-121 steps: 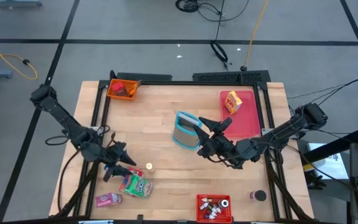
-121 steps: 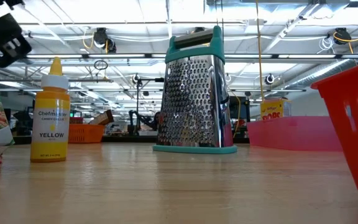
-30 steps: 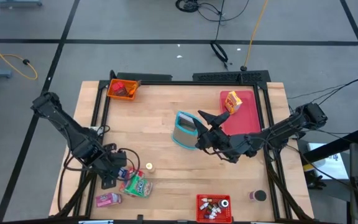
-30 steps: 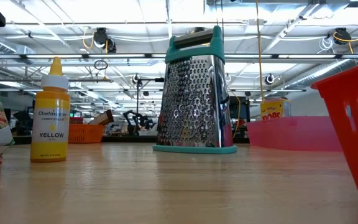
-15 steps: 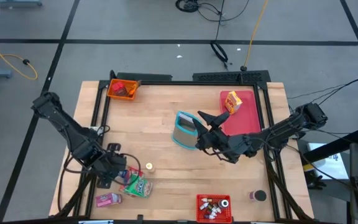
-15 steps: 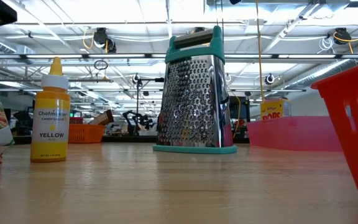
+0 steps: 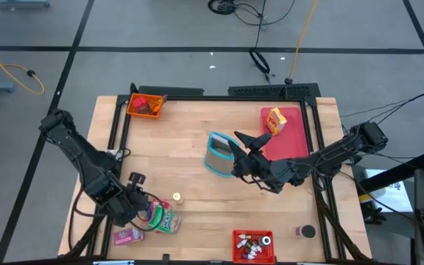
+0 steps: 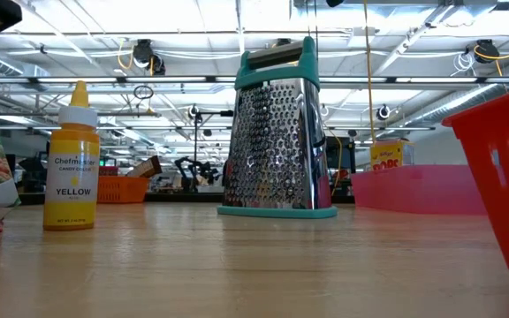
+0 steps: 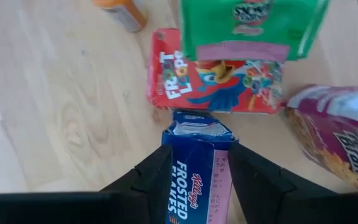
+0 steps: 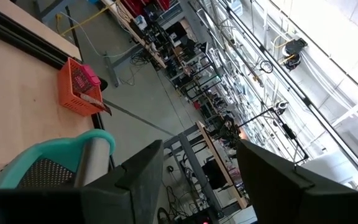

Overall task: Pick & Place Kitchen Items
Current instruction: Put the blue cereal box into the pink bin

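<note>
My left gripper (image 7: 135, 205) (image 9: 197, 155) is near the table's near-left corner, pointing down, shut on a blue Frosted Flakes packet (image 9: 194, 180). Just beyond it lie a red Froot Loops packet (image 9: 213, 84), a green packet (image 9: 250, 25) (image 7: 160, 218) and a purple packet (image 9: 337, 134), the green one partly on the red one. The purple packet (image 7: 127, 235) lies nearer the edge. A yellow bottle (image 7: 176, 197) (image 8: 71, 159) stands upright. My right gripper (image 7: 237, 153) (image 10: 197, 168) is open beside the teal grater (image 7: 219, 153) (image 8: 278, 132), and I cannot see it touching it. My left gripper pinches the blue packet between its two fingers, one on each long side (image 9: 169, 168), coming from above and lying along the packet. The packet's torn top end (image 9: 196, 127) sticks out past the fingertips. Whether it is lifted clear of the table I cannot tell.
A red bin (image 7: 254, 246) (image 8: 502, 168) with small bottles stands at the near edge, and a dark-lidded canister (image 7: 305, 232) stands to its right. The pink tray (image 7: 291, 143) at the far right carries an orange box (image 7: 274, 120). An orange bin (image 7: 146, 105) sits at the far left.
My left gripper has moved toward the table's near edge and slightly left, closer to the packets. The right arm has kept still.
</note>
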You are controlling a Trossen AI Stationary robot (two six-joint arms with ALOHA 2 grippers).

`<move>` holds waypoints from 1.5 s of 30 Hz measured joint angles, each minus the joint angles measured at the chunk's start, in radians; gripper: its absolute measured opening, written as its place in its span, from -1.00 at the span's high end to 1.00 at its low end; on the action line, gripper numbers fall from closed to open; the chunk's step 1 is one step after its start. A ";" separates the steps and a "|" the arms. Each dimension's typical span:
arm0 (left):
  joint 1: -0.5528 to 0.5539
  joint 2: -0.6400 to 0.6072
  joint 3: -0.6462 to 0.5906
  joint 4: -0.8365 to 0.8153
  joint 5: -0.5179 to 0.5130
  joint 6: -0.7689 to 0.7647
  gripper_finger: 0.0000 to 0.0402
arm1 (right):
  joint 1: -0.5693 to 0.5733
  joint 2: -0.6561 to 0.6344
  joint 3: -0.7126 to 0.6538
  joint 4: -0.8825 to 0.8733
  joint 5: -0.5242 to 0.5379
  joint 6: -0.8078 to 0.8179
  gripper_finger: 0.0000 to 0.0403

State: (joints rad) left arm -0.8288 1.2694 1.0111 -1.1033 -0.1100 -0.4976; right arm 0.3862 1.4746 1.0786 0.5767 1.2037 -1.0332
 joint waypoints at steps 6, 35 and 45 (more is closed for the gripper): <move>-0.005 0.001 0.000 0.002 -0.043 -0.010 0.24 | 0.000 0.000 0.000 0.000 0.000 0.000 0.03; -0.005 0.001 -0.002 0.007 -0.152 -0.350 -0.01 | 0.000 0.000 0.000 -0.007 0.000 0.000 0.03; -0.005 -0.001 -0.002 0.004 -0.074 -0.332 -0.51 | -0.001 0.000 0.000 -0.007 0.000 0.001 0.03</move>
State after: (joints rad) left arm -0.8337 1.2686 1.0096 -1.0990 -0.1841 -0.8301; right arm 0.3856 1.4746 1.0786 0.5699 1.2037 -1.0325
